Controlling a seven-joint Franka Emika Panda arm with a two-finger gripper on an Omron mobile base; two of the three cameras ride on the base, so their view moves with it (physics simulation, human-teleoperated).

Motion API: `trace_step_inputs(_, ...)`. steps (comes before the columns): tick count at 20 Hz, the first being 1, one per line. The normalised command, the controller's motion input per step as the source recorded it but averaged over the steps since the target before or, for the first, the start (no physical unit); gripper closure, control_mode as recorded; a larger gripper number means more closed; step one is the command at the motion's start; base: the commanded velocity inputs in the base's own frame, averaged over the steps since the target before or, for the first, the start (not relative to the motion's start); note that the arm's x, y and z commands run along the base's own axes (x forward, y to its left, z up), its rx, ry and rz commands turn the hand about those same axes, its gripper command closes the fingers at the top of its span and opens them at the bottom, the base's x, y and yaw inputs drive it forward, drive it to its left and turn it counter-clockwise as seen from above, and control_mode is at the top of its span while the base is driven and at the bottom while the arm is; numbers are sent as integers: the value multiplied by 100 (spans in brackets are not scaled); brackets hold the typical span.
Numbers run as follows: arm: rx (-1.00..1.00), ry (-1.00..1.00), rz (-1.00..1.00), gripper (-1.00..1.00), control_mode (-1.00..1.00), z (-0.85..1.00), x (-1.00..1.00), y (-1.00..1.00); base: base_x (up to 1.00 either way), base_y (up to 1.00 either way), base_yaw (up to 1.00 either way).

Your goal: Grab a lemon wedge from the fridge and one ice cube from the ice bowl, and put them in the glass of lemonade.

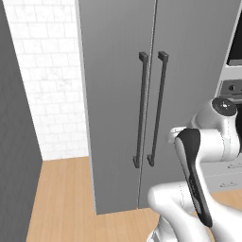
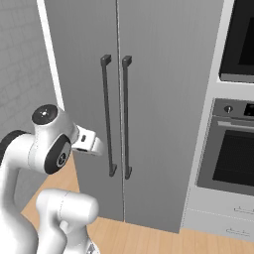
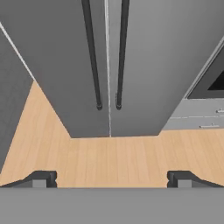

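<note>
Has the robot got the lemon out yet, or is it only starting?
Only starting. Nothing looks done: both doors of the fridge are shut and its two dark handles are untouched. The gripper is open, empty and short of the doors. Still left: open the fridge, take the lemon wedge, fetch an ice cube, and drop both into the lemonade.

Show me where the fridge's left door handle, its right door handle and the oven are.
left door handle (image 2: 106, 115), right base view, middle of the dark vertical bar.
right door handle (image 2: 126, 117), right base view, middle of the bar.
oven (image 2: 233, 158), right base view, on the dark door glass.
</note>
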Motion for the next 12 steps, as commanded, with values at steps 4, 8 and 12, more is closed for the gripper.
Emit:
trace_step_inputs(4,0,-12,0,-100,-100,34,31,-11,0,0,0)
trace_step_inputs(8,0,-11,0,-100,-100,32,34,-8,0,0,0)
trace_step_inputs(12,0,-12,-1,-100,-100,38,47,-3,0,0,0)
